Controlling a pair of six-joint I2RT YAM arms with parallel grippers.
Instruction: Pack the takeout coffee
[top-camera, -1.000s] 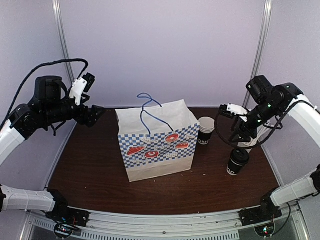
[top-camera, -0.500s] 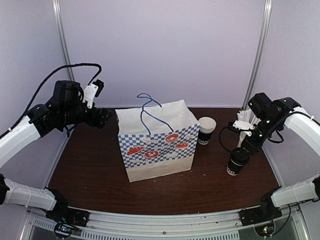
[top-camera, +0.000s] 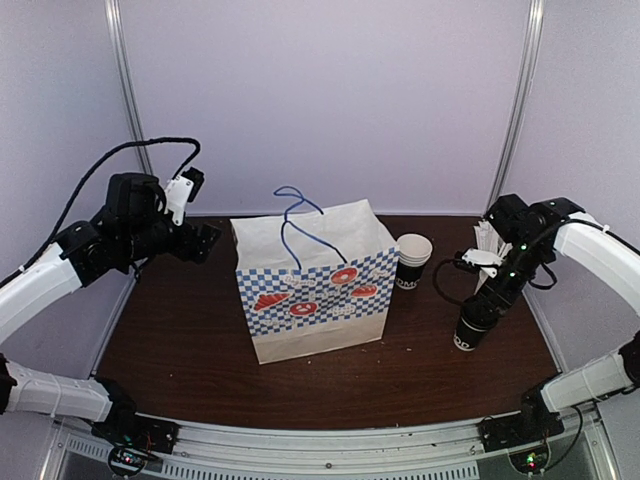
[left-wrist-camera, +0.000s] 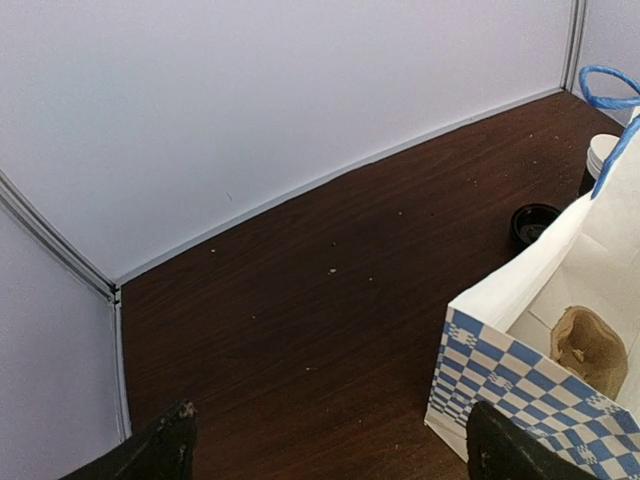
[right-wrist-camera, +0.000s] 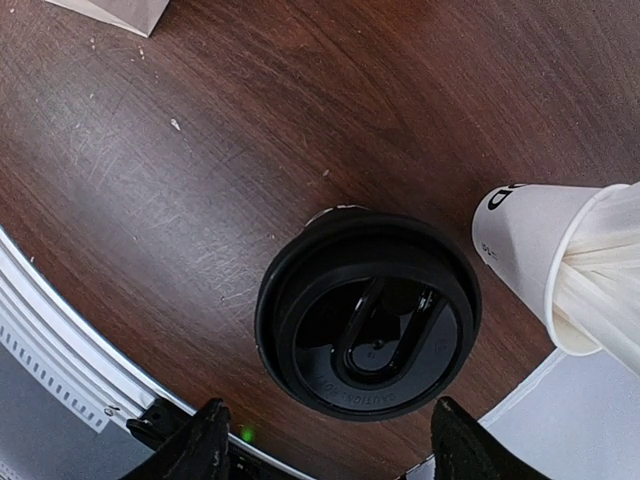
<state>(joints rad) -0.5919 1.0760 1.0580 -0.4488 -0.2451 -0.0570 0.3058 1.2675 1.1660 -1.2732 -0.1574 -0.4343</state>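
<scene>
Right wrist view looks down on the coffee (right-wrist-camera: 368, 312), upright on the worktop (right-wrist-camera: 150, 150) right of the bag (top-camera: 310, 285); right fingers (right-wrist-camera: 200, 440) spread open over it, left fingers (left-wrist-camera: 165, 445) open, empty. Light, crushable paper with a slick lid (right-wrist-camera: 400, 250): probably best pinched gently below the lid.

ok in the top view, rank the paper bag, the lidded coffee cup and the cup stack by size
paper bag, by far
then lidded coffee cup and cup stack: look alike, unranked
</scene>
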